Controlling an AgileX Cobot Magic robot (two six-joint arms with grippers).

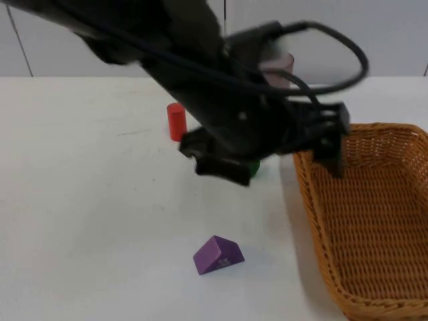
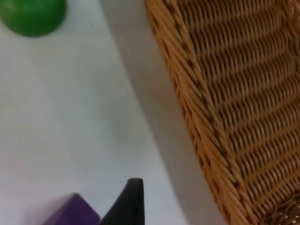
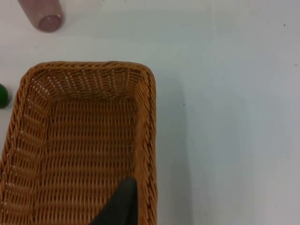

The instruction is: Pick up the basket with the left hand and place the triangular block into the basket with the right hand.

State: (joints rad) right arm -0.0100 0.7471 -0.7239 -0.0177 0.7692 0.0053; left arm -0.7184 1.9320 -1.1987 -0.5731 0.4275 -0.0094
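The purple triangular block (image 1: 218, 255) lies on its side on the white table, in front of the arms and left of the basket; one corner of the block (image 2: 75, 213) shows in the left wrist view. The woven brown basket (image 1: 374, 221) stands on the table at the right. My left arm reaches across from the upper left, and my left gripper (image 1: 329, 150) hangs over the far-left corner of the basket's rim (image 2: 187, 93). My right gripper (image 3: 119, 206) waits above the basket (image 3: 79, 140), which holds nothing.
A red cylinder (image 1: 176, 121) stands behind the arm at centre left. A green ball (image 1: 253, 167) sits half hidden under the left arm, close to the basket's left rim. A pinkish cylinder (image 3: 44, 14) stands behind the basket.
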